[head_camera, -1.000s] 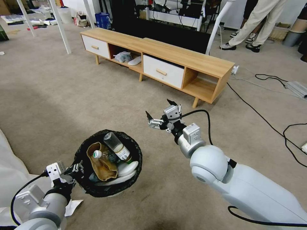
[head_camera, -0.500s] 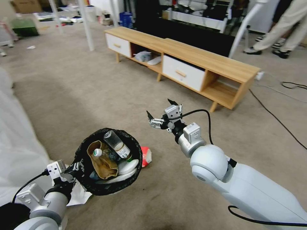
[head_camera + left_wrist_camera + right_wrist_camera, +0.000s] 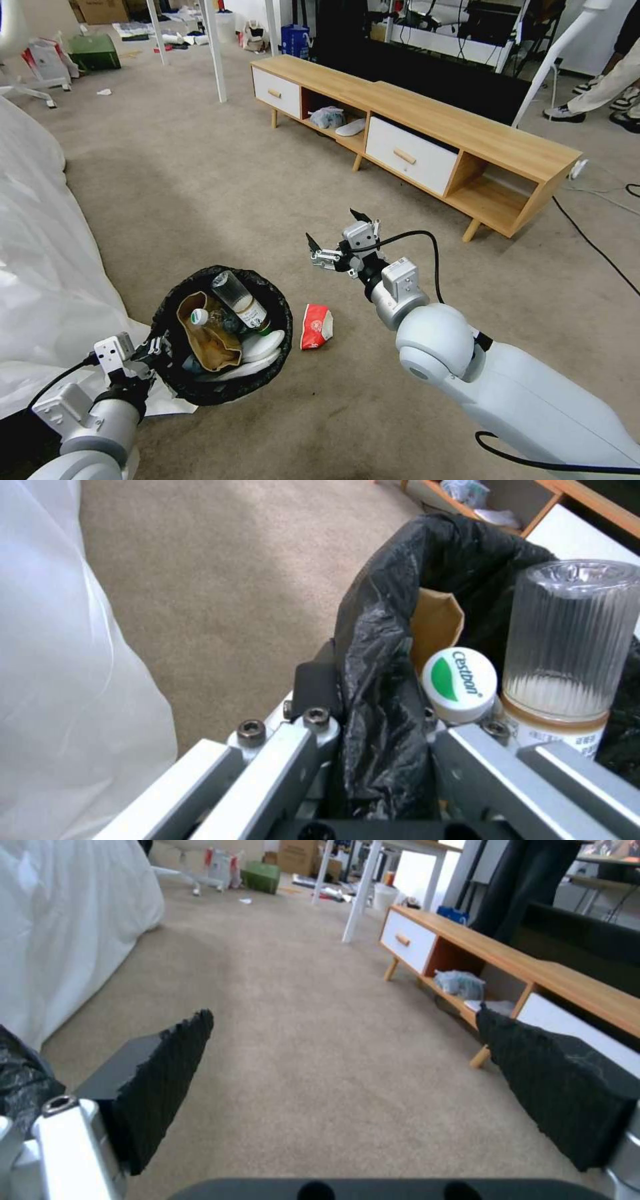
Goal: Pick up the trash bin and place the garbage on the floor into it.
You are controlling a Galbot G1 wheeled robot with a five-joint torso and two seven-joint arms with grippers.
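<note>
your left pincer is clamped on the trash bin rim. your right pincer hangs spread wide, with the red-white packet on the floor below it, beside the bin.

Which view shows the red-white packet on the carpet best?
The head view: the red-white packet lies in full sight on the carpet, beside the trash bin. The left wrist view looks into the bin instead; the right wrist view looks over bare carpet.
</note>
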